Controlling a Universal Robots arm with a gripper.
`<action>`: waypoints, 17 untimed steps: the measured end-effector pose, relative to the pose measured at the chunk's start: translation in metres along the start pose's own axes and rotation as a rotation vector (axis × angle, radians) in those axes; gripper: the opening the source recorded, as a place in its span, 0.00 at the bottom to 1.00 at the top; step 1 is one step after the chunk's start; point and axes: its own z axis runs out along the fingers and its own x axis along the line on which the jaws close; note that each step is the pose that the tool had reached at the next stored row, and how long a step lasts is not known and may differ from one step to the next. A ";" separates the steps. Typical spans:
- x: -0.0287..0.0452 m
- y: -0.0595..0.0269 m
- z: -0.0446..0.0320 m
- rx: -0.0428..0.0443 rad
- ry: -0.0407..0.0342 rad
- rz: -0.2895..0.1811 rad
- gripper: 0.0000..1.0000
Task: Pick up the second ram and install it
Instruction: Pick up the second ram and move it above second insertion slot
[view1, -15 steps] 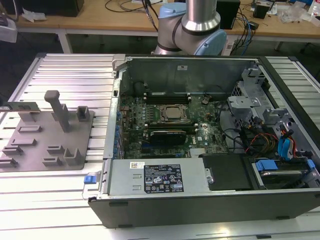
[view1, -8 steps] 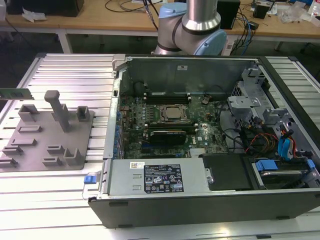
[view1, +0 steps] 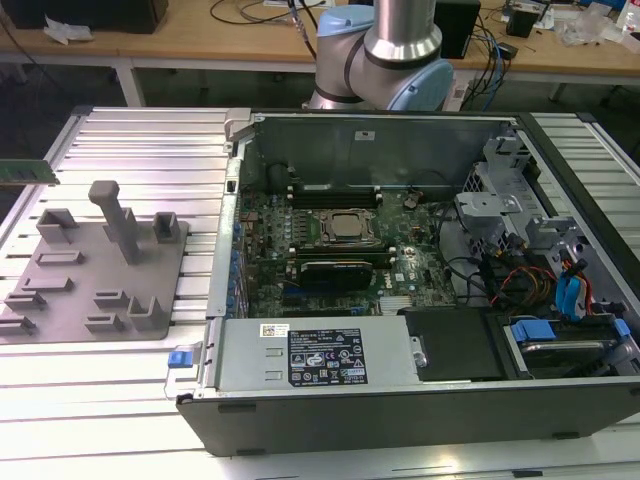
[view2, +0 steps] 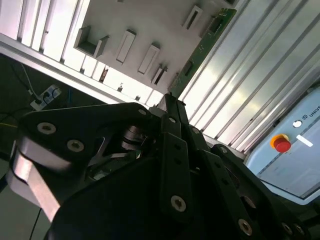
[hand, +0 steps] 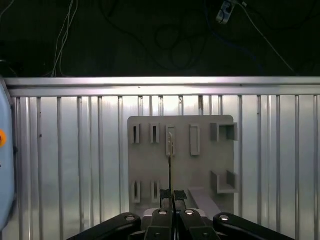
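The gripper (hand: 170, 200) is pinching the ram (hand: 170, 162) by one end, its fingers closed tight on it, with the tray (hand: 205, 165) beyond. The first wrist view is showing the ram as a thin edge. The second wrist view is showing the ram (view2: 200, 55) by its green face. In the exterior view the ram (view1: 27, 172) is being cut off at the left edge.
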 end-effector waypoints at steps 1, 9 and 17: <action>0.0000 0.0000 -0.0019 0.0000 0.0000 0.000 0.09; -0.0006 -0.0004 -0.0175 -0.0002 0.0001 0.000 0.09; -0.0009 -0.0382 -0.0177 0.0000 0.0001 0.000 0.09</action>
